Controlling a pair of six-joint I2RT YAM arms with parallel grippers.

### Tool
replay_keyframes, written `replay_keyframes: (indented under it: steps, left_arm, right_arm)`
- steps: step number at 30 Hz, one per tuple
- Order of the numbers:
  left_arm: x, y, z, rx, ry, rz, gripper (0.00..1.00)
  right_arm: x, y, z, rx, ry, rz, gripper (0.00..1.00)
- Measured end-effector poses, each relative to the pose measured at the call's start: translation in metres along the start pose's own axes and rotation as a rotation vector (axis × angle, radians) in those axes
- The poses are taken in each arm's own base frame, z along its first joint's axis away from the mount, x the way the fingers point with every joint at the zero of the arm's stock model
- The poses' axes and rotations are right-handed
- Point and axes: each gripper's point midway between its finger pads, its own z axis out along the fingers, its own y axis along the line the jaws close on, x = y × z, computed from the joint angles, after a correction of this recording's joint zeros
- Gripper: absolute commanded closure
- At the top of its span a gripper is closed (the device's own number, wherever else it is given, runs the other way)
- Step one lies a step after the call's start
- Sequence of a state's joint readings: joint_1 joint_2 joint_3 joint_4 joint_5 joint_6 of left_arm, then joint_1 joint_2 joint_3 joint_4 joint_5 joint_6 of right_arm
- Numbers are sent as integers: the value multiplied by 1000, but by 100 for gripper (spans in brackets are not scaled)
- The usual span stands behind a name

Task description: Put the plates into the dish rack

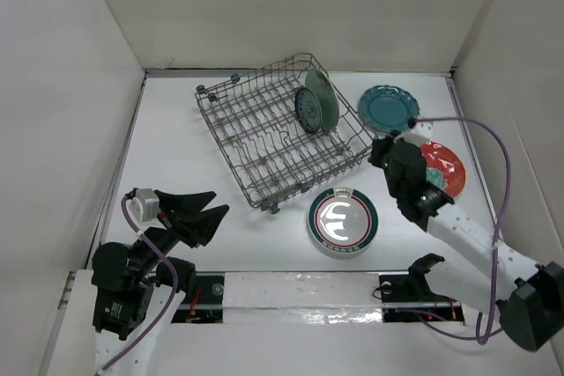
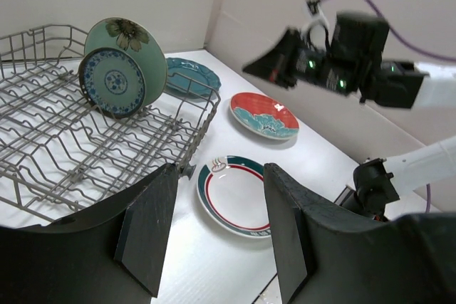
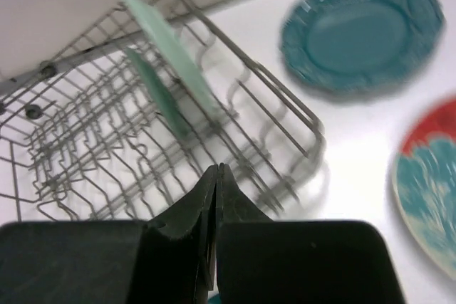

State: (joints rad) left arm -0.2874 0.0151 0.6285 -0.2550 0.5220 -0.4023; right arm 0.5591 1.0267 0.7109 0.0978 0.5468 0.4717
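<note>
Left hand [image 1: 218,202] spread, near-left corner. Right hand [image 3: 216,174] pressed together, toward right edge. Dish rack [image 1: 256,143] mid-table: pale green plate [image 1: 325,97], small patterned plate [image 1: 308,113] upright. Ringed plate [image 1: 342,219], teal plate [image 1: 389,107], floral plate [image 1: 444,167] flat on table [image 1: 176,160].

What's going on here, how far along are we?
Two plates stand in the grey wire dish rack: the pale green plate and the small white blue-patterned plate. The scalloped teal plate, red-and-teal floral plate and white red-ringed plate lie on the table. The right gripper hovers near the rack, fingers shut, empty; the left gripper is open, empty.
</note>
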Motion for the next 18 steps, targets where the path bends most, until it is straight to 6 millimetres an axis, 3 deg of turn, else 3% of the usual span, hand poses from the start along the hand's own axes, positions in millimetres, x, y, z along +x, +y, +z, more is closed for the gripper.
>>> replay_keyframes:
  steps: [2, 3, 6, 8, 10, 14, 18]
  left_arm:
    - [0, 0, 0, 0, -1, 0, 52]
    - [0, 0, 0, 0, -1, 0, 52]
    - [0, 0, 0, 1, -2, 1, 52]
    - [-1, 0, 0, 1, -2, 1, 52]
    - [-1, 0, 0, 1, -2, 1, 52]
    - [-1, 0, 0, 1, -2, 1, 52]
    - [-1, 0, 0, 1, -2, 1, 52]
  right_arm:
    - [31, -38, -13, 42, 53, 75, 85]
    - [51, -58, -19, 72, 96, 102, 61]
    - [116, -103, -39, 145, 259, 162, 35]
    - [147, -116, -52, 163, 353, 196, 31]
    - [165, -117, -60, 154, 426, 230, 28]
    - [182, -102, -66, 84, 526, 258, 28]
    - [195, -86, -68, 9, 611, 275, 39]
